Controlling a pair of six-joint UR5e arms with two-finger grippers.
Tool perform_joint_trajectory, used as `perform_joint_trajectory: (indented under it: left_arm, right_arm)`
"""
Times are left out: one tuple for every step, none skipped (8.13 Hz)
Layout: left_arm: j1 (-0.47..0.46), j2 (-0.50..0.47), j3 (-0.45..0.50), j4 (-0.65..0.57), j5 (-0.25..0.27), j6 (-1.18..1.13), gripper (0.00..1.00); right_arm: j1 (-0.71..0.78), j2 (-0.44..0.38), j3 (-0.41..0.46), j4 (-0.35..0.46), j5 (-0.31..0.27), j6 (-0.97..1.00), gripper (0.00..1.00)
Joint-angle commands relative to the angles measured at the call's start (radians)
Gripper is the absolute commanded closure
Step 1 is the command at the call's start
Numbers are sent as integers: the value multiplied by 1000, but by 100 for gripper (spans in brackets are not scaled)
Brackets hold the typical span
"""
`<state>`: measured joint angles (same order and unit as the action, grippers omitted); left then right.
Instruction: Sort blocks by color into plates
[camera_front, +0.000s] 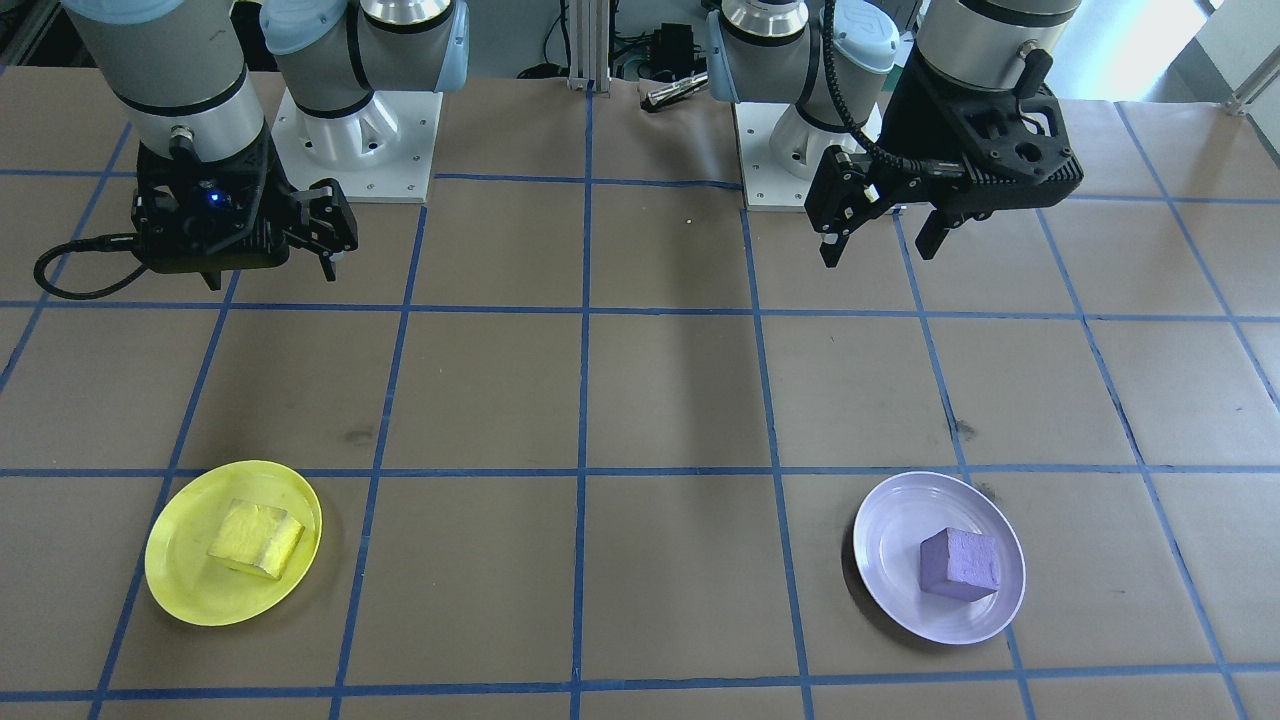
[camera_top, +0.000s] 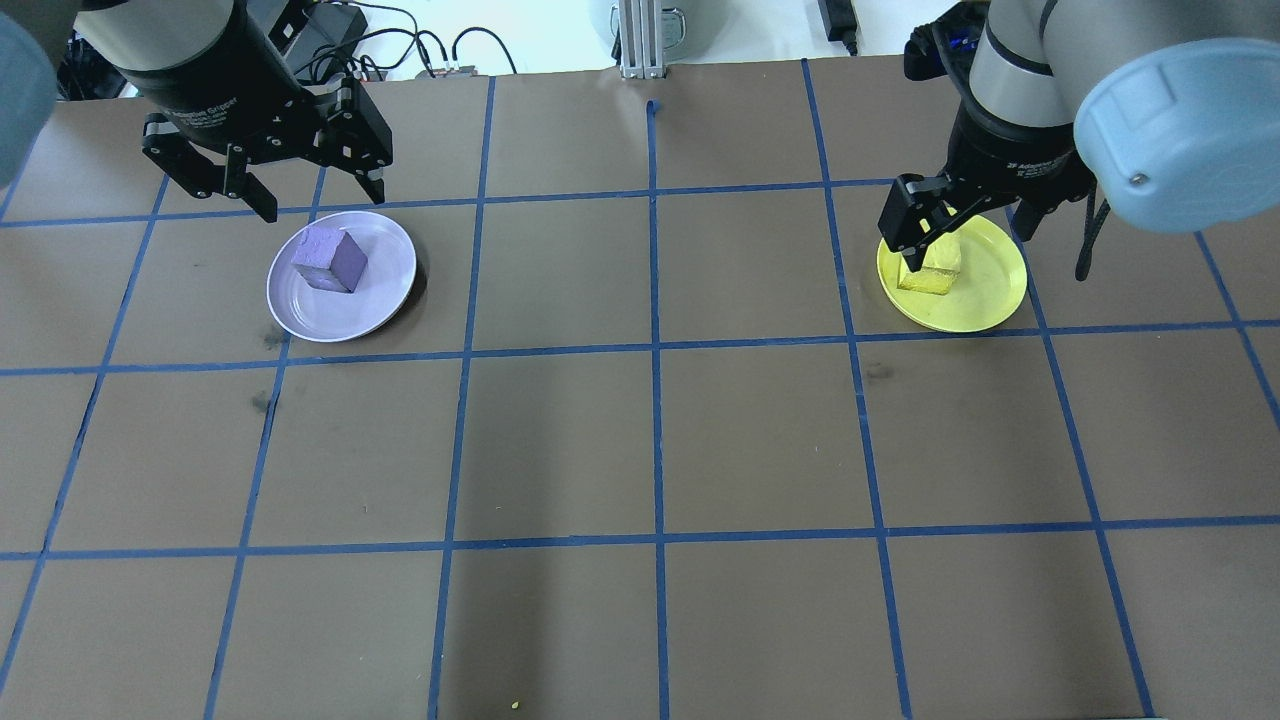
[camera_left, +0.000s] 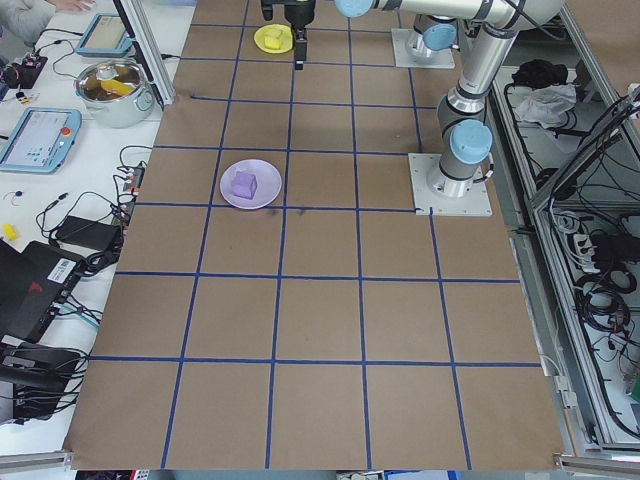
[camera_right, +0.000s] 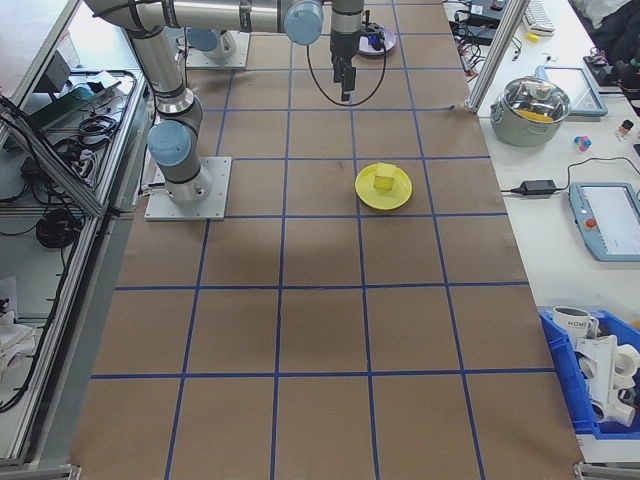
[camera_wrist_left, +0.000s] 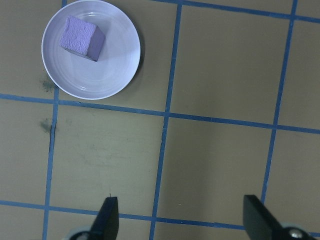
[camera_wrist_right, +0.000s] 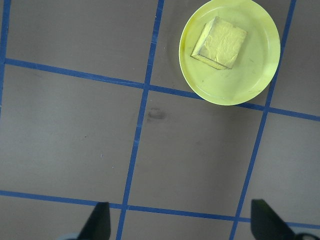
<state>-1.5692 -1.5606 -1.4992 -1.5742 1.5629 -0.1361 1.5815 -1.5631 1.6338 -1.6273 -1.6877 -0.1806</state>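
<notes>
Blocks sit sorted by colour: the small rough yellow foam cube (camera_front: 256, 540) rests inside the round shallow bright yellow plastic plate (camera_front: 180, 585), a little off its centre, and the small rough lavender foam cube (camera_front: 960, 565) rests inside the round pale lavender plate with a glossy rim (camera_front: 895, 515). Both plates lie flat on the brown paper-covered surface (camera_front: 660, 400), which is marked into squares by blue tape lines (camera_front: 583, 400), and they are well apart from each other, one toward each end. In the front-facing view the yellow plate is on the robot's right side and the lavender plate on its left. The left claw (camera_top: 268, 185) hangs above the surface, apart from the lavender plate and touching nothing; its black fingers (camera_wrist_left: 107, 220) are spread wide with bare brown paper between them. The right claw (camera_wrist_right: 180, 222) also hangs clear of the surface with its fingers spread wide and nothing held between them; from its wrist camera the yellow plate (camera_wrist_right: 260, 65) shows whole at the top edge, away from the fingertips. In the overhead view that claw's black body overlaps the yellow plate's far rim, yet the front-facing view shows it raised above the surface nearer the robot's base. Two white mounting plates (camera_front: 350, 150) hold the arm bases at the robot's edge of the surface.
</notes>
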Motion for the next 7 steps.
perform_joint_trajectory:
  left_arm:
    - [0,2,-4,0,2,1,11]
    - [1,2,-3,2,15,7,11]
    - [2,-1,-1,2,20,6,11]
    - [2,1,1,2,20,6,11]
    - [2,8,7,0,23,6,10]
    - [2,13,8,0,25,6,9]
    - [3,2,11,-1,23,6,8]
  right_arm:
    - [0,0,0,0,-1,0,0]
    - [0,0,0,0,-1,0,0]
    - [0,0,0,0,-1,1,0]
    - [0,0,1,1,-4,0,0]
    - [0,0,0,1,-4,1,0]
    - [0,0,0,1,0,1,0]
    - [0,0,0,0,0,0,0]
